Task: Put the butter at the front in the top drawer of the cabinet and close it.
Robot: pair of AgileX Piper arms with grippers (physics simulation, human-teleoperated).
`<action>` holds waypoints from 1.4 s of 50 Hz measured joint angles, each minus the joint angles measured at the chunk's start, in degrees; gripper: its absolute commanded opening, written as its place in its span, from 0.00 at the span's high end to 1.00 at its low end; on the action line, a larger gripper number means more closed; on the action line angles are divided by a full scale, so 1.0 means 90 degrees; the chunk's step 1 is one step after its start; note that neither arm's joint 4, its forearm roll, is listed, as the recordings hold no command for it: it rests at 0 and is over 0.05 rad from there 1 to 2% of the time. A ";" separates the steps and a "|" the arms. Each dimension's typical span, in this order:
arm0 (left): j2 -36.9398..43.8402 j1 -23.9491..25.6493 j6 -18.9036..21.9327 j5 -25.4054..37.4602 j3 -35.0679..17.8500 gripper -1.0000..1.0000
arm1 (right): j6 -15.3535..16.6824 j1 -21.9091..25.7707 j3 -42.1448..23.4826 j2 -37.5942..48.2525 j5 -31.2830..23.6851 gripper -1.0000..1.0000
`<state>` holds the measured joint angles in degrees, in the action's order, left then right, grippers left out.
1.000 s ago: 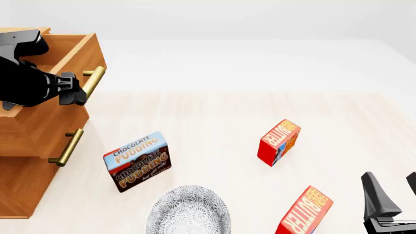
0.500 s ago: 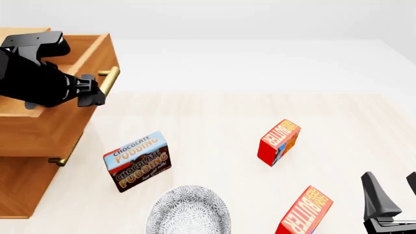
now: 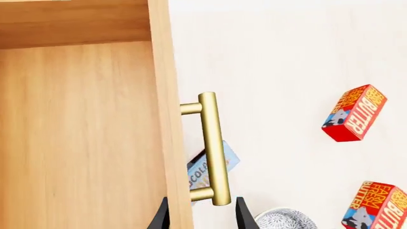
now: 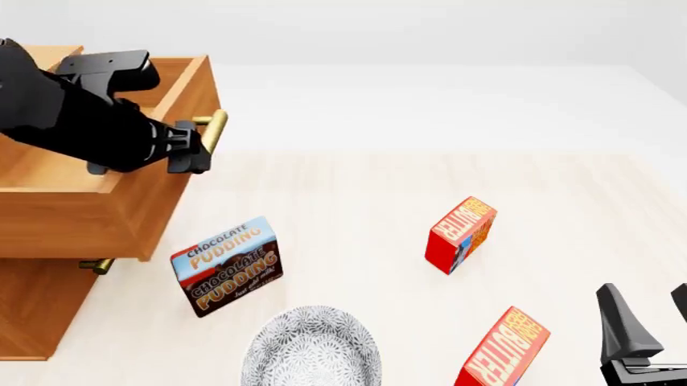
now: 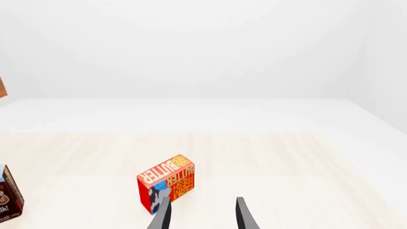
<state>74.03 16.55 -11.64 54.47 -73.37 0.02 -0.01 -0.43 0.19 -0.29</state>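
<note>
The butter at the front (image 4: 503,350) stands tilted near the table's front edge, just left of my right gripper (image 4: 652,318), which is open and holds nothing; this box also shows in the left wrist view (image 3: 376,207). The right gripper (image 5: 202,212) points at the farther butter box. The cabinet (image 4: 32,314) stands at the left with its top drawer (image 4: 118,213) pulled well out. My left gripper (image 4: 199,149) sits at the brass handle (image 4: 215,126). Its fingers (image 3: 159,217) are spread and straddle the handle (image 3: 214,143) and the drawer front.
A second butter box (image 4: 462,233) stands mid-table, farther back. The chocolate pudding box (image 4: 228,265) stands just right of the cabinet, below the open drawer's corner. A patterned grey bowl (image 4: 311,350) sits at the front centre. The lower drawer's handle tip (image 4: 96,264) peeks out.
The top drawer has slid out to the right, and my left gripper has moved with its handle. The right arm and the boxes have stayed still.
</note>
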 measured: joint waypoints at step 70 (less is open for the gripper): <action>0.0046 0.0305 0.0600 0.0888 -0.1593 0.00 | 0.0000 0.0000 0.0000 0.0000 0.0000 0.00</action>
<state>74.44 19.29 -6.23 62.46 -87.71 0.02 -0.01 -0.43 0.18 -0.29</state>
